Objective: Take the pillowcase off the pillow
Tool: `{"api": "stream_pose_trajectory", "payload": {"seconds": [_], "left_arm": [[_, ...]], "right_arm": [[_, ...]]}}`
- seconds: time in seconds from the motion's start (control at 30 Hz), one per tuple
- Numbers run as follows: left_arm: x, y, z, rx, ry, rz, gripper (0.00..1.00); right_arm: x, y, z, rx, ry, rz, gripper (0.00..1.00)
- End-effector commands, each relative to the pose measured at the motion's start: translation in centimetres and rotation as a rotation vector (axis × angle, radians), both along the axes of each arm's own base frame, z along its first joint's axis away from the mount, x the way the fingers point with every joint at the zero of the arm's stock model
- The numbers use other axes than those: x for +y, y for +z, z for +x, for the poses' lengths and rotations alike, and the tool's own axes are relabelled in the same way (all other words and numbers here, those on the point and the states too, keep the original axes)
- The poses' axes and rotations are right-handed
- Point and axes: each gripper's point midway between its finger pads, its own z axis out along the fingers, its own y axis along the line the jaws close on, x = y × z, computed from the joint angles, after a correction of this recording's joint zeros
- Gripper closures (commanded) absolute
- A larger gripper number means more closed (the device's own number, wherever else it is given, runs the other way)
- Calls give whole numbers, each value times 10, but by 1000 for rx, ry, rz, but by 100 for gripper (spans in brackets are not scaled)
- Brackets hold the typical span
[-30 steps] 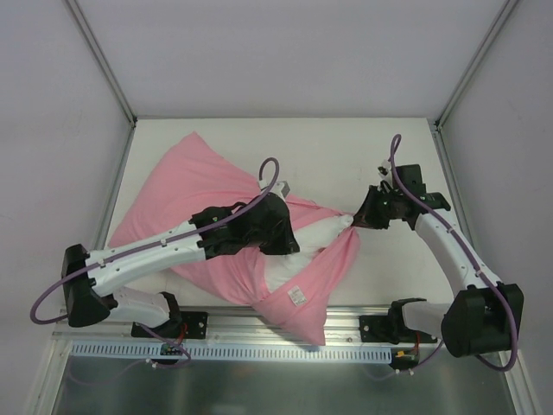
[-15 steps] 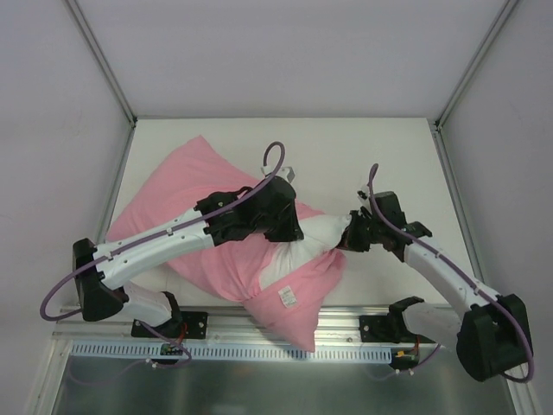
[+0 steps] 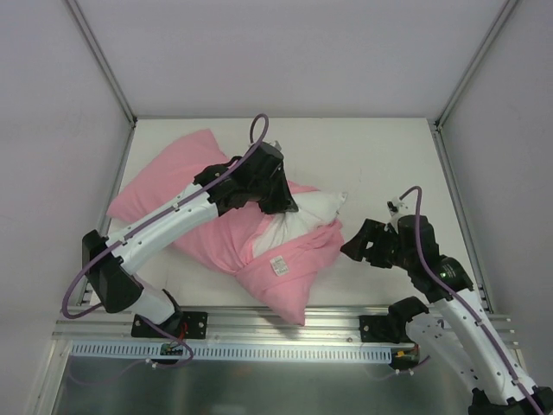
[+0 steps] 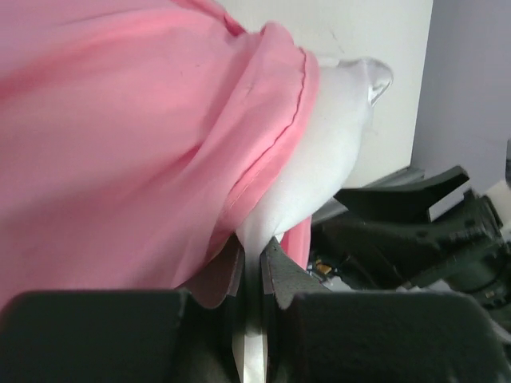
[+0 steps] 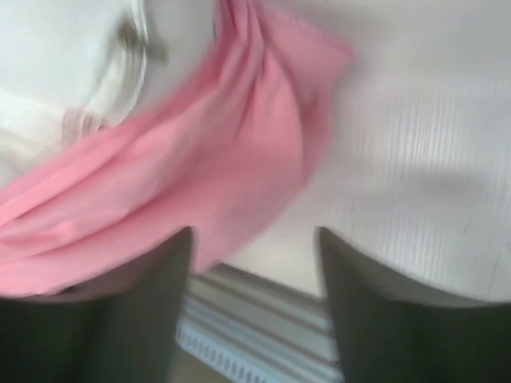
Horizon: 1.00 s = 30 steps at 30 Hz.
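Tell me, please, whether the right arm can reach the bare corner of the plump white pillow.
Probably yes: the right gripper is open beside the pink satin pillowcase, and the corner of the plump white pillow pokes out uncovered nearby.

Top view: pillow [image 3: 304,214] mostly buried inside pillowcase [image 3: 173,186]; only a white wedge shows at its 3 o'clock end. Label [image 3: 278,264] print too small to read. Right arm [image 3: 458,303] cut off at 5 o'clock corner.
Left wrist view: pillowcase runs off the 9 and 12 o'clock edges.
Right wrist view: everything blurred; right gripper [image 5: 255,303] fingers [image 5: 144,319] just dark smears at 6 o'clock, cut by the edge.
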Motion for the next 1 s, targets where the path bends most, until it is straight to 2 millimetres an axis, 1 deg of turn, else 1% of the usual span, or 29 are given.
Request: {"api": "stream_pose_trajectory", "payload": {"seconds": [0.0, 0.1, 0.2, 0.27, 0.33, 0.37, 0.4, 0.43, 0.47, 0.5, 0.53, 0.6, 0.63, 0.67, 0.7, 0.73, 0.77, 0.8, 0.83, 0.87, 0.9, 0.93, 0.97], "left_arm": [[-6, 23, 27, -80, 36, -57, 100], [-7, 24, 31, -89, 43, -60, 100], [-11, 24, 32, -87, 33, -65, 100], [-13, 20, 33, -77, 31, -62, 100], [-15, 17, 33, -69, 28, -63, 100], [-17, 17, 33, -65, 28, -69, 100], [-19, 16, 34, -61, 24, -72, 100], [-20, 16, 34, -60, 22, -77, 100], [-21, 15, 34, -55, 21, -81, 100], [-22, 14, 33, -51, 18, -85, 100], [-24, 14, 34, -51, 16, -88, 100], [-25, 13, 35, -51, 18, -92, 100], [-25, 12, 35, -51, 18, -92, 100], [-26, 12, 34, -49, 12, -97, 100], [-27, 12, 34, -48, 9, -97, 100], [-27, 12, 34, -49, 9, -99, 100], [-26, 12, 35, -53, 15, -97, 100], [-26, 13, 36, -58, 20, -96, 100], [-24, 14, 38, -66, 26, -96, 100], [-22, 17, 40, -79, 36, -93, 100], [-20, 21, 42, -88, 43, -97, 100], [-18, 22, 46, -94, 54, -98, 100], [-15, 23, 49, -95, 61, -99, 100]], "right_arm": [[-6, 6, -14, 52, -11, -21, 18], [0, 32, -10, -10, -29, 52, 7], [3, 54, -12, -58, -42, 106, 5], [12, 65, -13, -58, -21, 163, 5], [18, 73, -10, -65, -20, 194, 5], [22, 74, -10, -61, -10, 200, 5], [24, 76, -5, -53, -37, 207, 5], [30, 78, -5, -51, -24, 215, 5], [31, 79, -1, -54, -40, 212, 5], [36, 83, 3, -63, -41, 223, 5], [45, 84, 5, -40, -31, 224, 5], [54, 88, 12, -50, -34, 212, 5], [62, 80, 18, -23, -34, 180, 5], [70, 84, 19, -30, -13, 170, 5], [77, 82, 22, -25, -2, 161, 5], [87, 70, 24, 15, 17, 125, 6], [90, 65, 28, 16, 10, 103, 14], [91, 59, 28, 25, 3, 77, 24], [95, 55, 24, 17, 7, 57, 35], [92, 45, 20, 16, 4, 40, 49], [93, 40, 12, 10, 21, 40, 56], [88, 44, 6, -16, 18, 65, 69], [83, 26, -1, 6, 18, 54, 75]]}}
